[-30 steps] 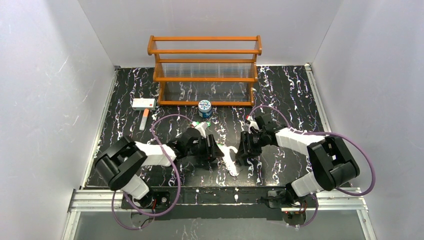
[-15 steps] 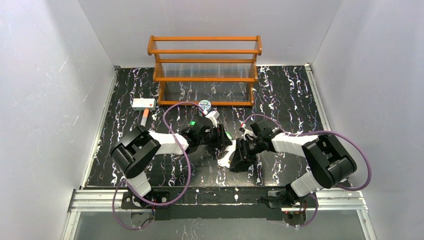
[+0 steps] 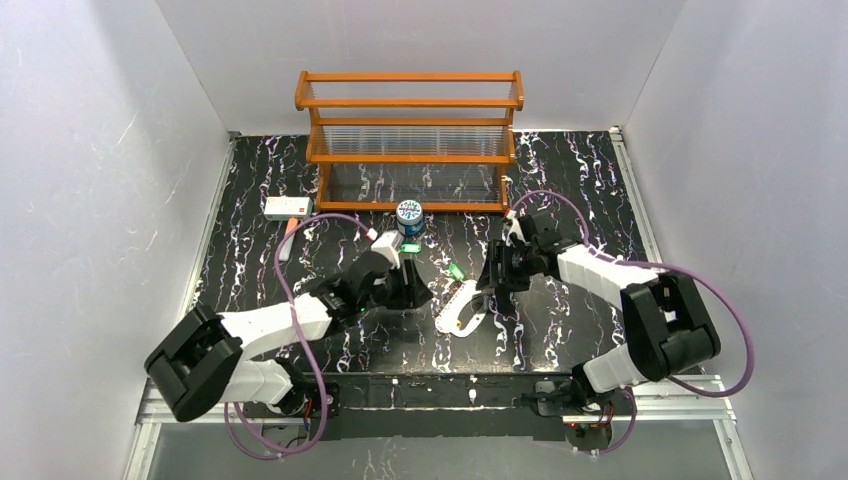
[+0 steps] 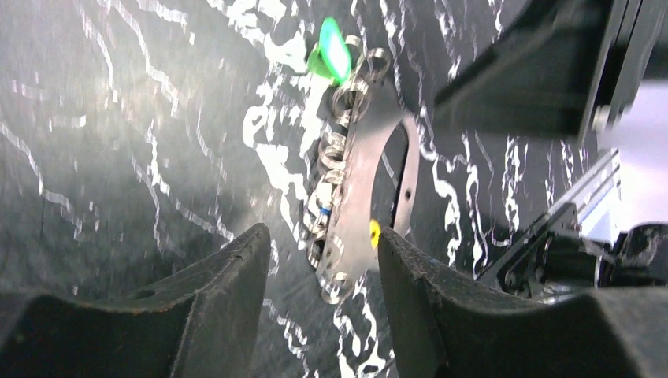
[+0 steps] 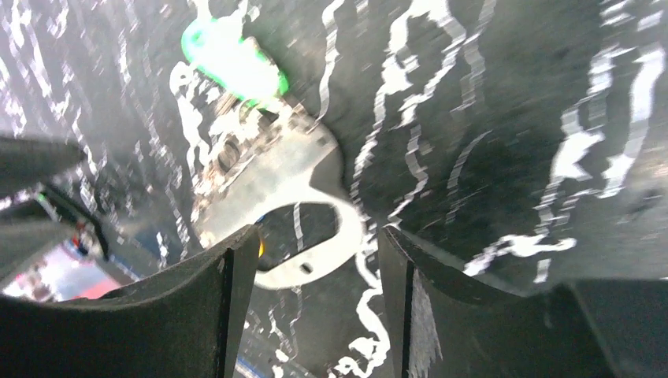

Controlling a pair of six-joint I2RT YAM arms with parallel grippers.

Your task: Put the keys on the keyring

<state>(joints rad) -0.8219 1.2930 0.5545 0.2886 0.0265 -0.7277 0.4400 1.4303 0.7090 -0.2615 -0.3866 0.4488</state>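
Whitish keyring (image 4: 358, 189): 1 | green key (image 4: 331, 53): 3 | yellow key (image 4: 375, 230): 1 | blue key (image 4: 321, 211): 1 | left gripper (image 4: 321, 246), right gripper (image 5: 315, 236): fingers spread, empty

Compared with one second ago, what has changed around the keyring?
The left gripper drew back leftward from the keyring, the right gripper toward the rack. Both are open now, holding nothing. The keyring lies about where it was. Can and box stayed.
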